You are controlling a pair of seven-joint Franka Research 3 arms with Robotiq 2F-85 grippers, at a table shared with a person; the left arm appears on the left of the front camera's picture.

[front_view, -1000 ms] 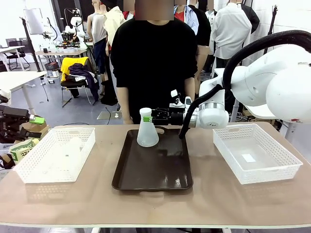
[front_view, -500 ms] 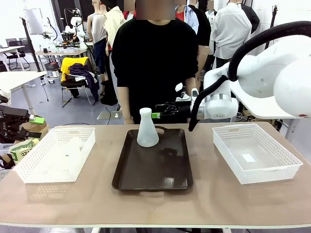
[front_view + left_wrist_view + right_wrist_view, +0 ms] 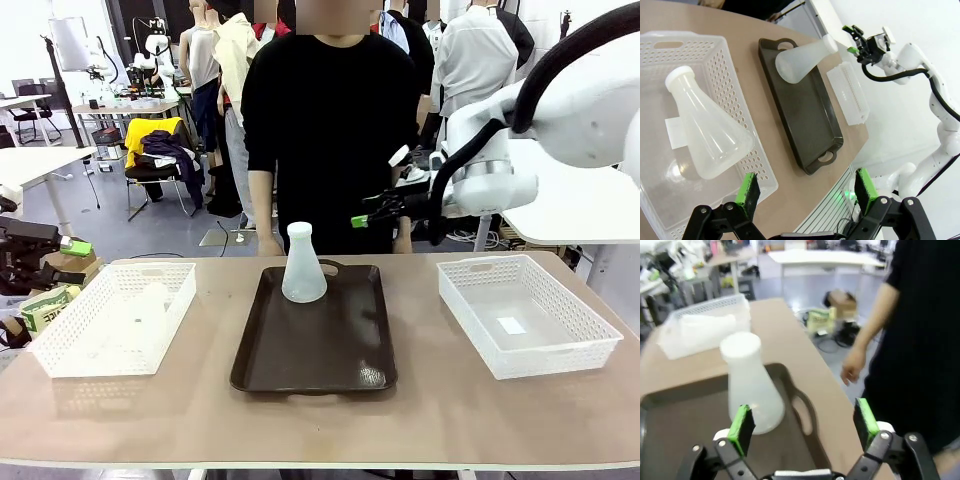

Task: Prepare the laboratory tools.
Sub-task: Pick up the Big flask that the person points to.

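One frosted-white flask [image 3: 303, 265] is being shown upright on the far end of the dark tray [image 3: 320, 360], its wide base flat and its narrow neck pointing up. A second flask [image 3: 705, 135], equally translucent and conical, is being kept inside the left basket [image 3: 740, 75], lying on its side, near the wall on the tray's side.

Judged from this layout, the second flask is being lined up for transfer to the tray. The left gripper [image 3: 805, 192] is being held above the basket with its jaws spread wide and nothing between them. For a clean pick, the neck should be taken squarely between the green pads, since the sloped body is likely to slip. The flask should then be lifted clear of the mesh wall and set down well apart from the first one.

The right gripper [image 3: 372, 214] is being held released and empty above the table's far edge, near the person [image 3: 330, 120]. The right basket [image 3: 530, 320] is being left alone.
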